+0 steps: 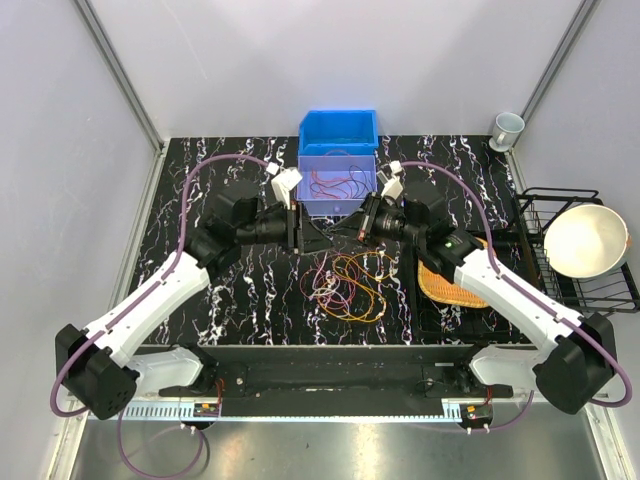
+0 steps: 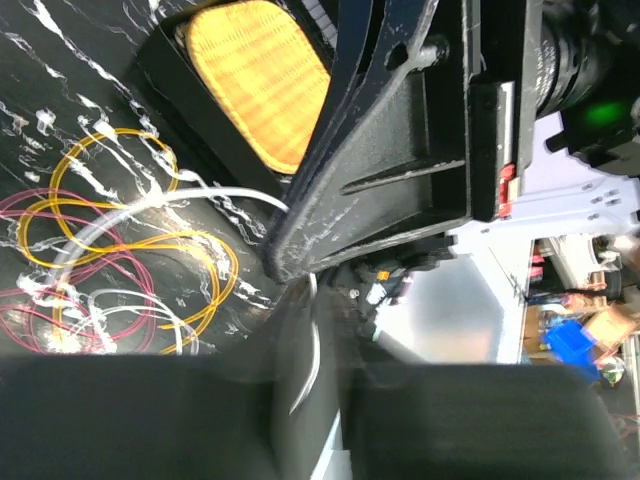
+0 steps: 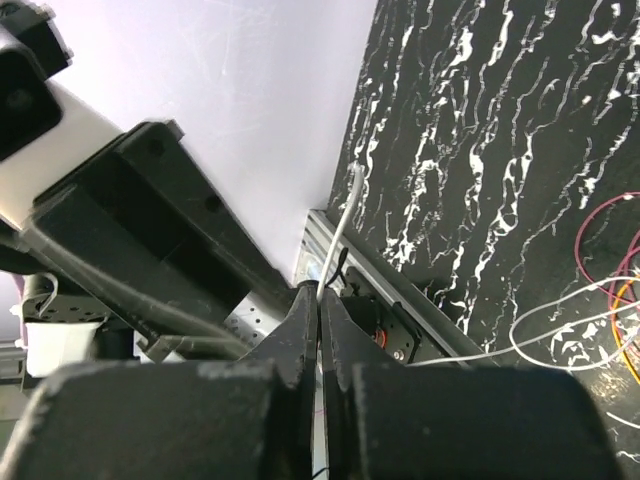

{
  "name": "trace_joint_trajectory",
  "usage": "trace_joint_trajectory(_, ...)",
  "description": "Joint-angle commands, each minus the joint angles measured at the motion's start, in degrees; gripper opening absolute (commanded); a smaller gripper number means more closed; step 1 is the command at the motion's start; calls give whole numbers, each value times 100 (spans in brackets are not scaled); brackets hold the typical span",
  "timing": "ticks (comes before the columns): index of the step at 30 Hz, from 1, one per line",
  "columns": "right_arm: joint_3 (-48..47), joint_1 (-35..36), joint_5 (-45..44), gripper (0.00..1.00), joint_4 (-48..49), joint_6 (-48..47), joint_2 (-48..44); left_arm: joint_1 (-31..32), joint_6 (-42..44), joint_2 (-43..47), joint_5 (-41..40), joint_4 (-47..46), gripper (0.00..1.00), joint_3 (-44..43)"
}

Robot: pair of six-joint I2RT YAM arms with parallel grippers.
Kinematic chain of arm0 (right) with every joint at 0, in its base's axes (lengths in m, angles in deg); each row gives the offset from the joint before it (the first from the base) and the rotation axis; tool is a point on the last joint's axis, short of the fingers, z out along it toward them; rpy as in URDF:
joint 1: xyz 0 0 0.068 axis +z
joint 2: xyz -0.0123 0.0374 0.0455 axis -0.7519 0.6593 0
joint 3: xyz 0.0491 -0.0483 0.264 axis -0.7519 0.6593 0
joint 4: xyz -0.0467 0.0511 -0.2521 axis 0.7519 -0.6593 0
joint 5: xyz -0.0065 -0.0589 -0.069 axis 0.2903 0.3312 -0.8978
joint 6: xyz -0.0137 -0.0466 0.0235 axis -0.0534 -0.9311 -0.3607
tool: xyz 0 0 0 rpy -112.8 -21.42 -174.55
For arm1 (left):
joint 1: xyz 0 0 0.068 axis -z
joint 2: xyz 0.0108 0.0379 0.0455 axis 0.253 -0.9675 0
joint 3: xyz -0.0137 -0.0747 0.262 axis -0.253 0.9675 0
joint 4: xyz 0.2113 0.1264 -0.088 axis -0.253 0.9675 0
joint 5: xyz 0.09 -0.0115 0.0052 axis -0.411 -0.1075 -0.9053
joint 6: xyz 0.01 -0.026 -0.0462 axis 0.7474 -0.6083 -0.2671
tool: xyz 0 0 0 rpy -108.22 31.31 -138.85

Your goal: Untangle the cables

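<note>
A loose heap of thin orange, red, yellow and white cables (image 1: pixel 350 285) lies on the black marbled table in front of both grippers. It also shows in the left wrist view (image 2: pixel 120 250). My right gripper (image 3: pixel 320 290) is shut on a white cable (image 3: pixel 345 215) whose end sticks out past the tips. My left gripper (image 2: pixel 310 300) is blurred and its jaws stand a little apart, with the white cable (image 2: pixel 315 360) running between them. In the top view the left gripper (image 1: pixel 308 232) and right gripper (image 1: pixel 345 228) meet tip to tip above the heap.
A translucent box (image 1: pixel 337 200) with more cables in it stands just behind the grippers, and a blue bin (image 1: pixel 338 130) behind that. A yellow wicker mat (image 1: pixel 445 285) lies under the right arm. A dish rack (image 1: pixel 560 290) with a bowl stands at the right, a cup (image 1: pixel 507 128) at the back right.
</note>
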Motion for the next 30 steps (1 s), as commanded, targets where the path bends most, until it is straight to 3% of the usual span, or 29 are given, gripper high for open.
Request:
trace_joint_trajectory(1, -557, 59, -256, 0, -386, -300, -34, 17, 49, 134, 16, -164, 60, 75)
trace_joint_trajectory(2, -671, 51, -326, 0, -536, -379, -69, 17, 93, 196, -116, -33, 79, 145)
trace_joint_trajectory(5, -1181, 59, -608, 0, -1143, -669, -87, 26, 269, 530, -801, 275, 89, 346)
trace_joint_trajectory(13, -1806, 60, -714, 0, -1549, -784, 62, 166, 418, 1453, -1725, 197, 91, 1445)
trace_joint_trajectory(18, -1955, 51, -714, 0, -1584, -793, 115, 474, 533, 1655, -2375, 74, 93, 1683)
trace_joint_trajectory(30, -2114, 60, -740, 0, -1716, -863, 176, 1502, 1270, 673, -3686, -471, 89, 1763)
